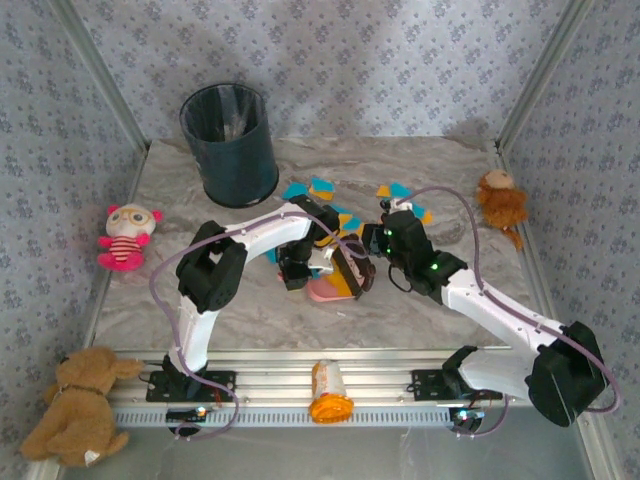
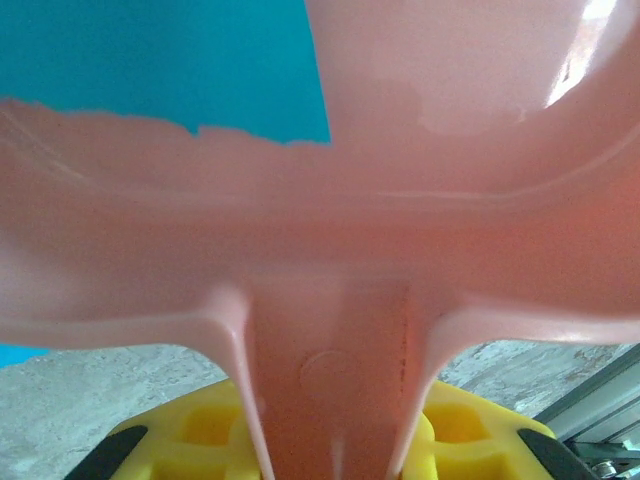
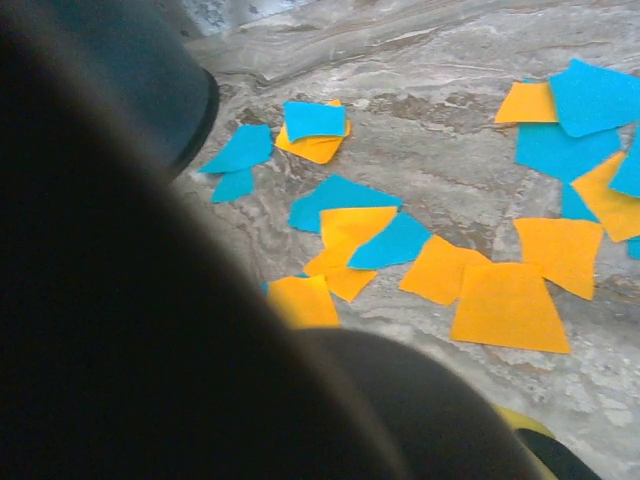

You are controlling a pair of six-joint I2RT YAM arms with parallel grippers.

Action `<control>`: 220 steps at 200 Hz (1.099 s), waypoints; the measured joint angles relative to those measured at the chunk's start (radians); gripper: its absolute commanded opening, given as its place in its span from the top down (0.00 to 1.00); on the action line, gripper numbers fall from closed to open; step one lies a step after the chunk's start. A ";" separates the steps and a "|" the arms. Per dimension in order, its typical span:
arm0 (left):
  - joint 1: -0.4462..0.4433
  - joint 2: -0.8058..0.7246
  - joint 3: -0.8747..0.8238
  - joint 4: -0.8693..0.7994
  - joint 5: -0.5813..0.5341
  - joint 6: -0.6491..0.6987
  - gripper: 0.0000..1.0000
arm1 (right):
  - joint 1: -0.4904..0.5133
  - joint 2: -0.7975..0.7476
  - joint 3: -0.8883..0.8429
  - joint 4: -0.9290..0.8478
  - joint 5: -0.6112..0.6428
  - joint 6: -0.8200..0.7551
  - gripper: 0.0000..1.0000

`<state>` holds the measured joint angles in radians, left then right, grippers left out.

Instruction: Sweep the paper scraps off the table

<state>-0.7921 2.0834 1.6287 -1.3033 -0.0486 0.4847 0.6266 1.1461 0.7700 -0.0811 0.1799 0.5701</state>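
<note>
Orange-yellow and turquoise paper scraps point(image 1: 320, 188) point(image 3: 500, 300) lie scattered across the far middle of the marble table point(image 1: 400, 315). My left gripper point(image 1: 296, 272) point(image 2: 335, 445) is shut on the handle of a pink dustpan point(image 1: 326, 290) point(image 2: 330, 250), which sits on the table just in front of the scraps. A turquoise scrap point(image 2: 160, 60) shows beyond the pan's edge. My right gripper point(image 1: 371, 242) is shut on a dark brush point(image 1: 353, 268) held over the right part of the pan. The brush's dark body point(image 3: 150, 330) hides its fingers in the right wrist view.
A dark bin point(image 1: 230, 145) stands at the back left. A pink striped plush point(image 1: 125, 237) sits at the left edge, a brown plush point(image 1: 500, 203) at the right. A brown teddy point(image 1: 80, 405) and an orange bottle point(image 1: 330, 392) lie by the front rail.
</note>
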 measured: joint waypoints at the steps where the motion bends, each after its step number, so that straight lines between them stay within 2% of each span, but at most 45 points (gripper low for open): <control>1: 0.000 0.000 0.000 0.000 0.000 0.000 1.00 | 0.000 0.000 0.000 0.000 -0.002 0.000 1.00; 53: 0.000 0.000 -0.011 0.025 0.000 0.000 1.00 | -0.048 -0.045 -0.019 0.018 -0.054 0.018 1.00; 114: 0.000 0.000 -0.018 0.034 0.000 0.000 1.00 | -0.053 -0.100 -0.019 -0.037 0.055 0.025 1.00; 158: 0.000 0.000 -0.018 0.036 0.000 0.000 1.00 | -0.050 -0.077 -0.019 -0.088 0.105 0.023 1.00; 220: 0.000 0.000 -0.029 0.059 0.000 0.000 0.99 | -0.035 0.003 -0.005 -0.039 0.051 0.021 1.00</control>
<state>-0.7921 2.0834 1.6001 -1.2446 -0.0486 0.4847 0.5919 1.1492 0.7650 -0.1200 0.2306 0.5915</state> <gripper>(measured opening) 0.226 0.280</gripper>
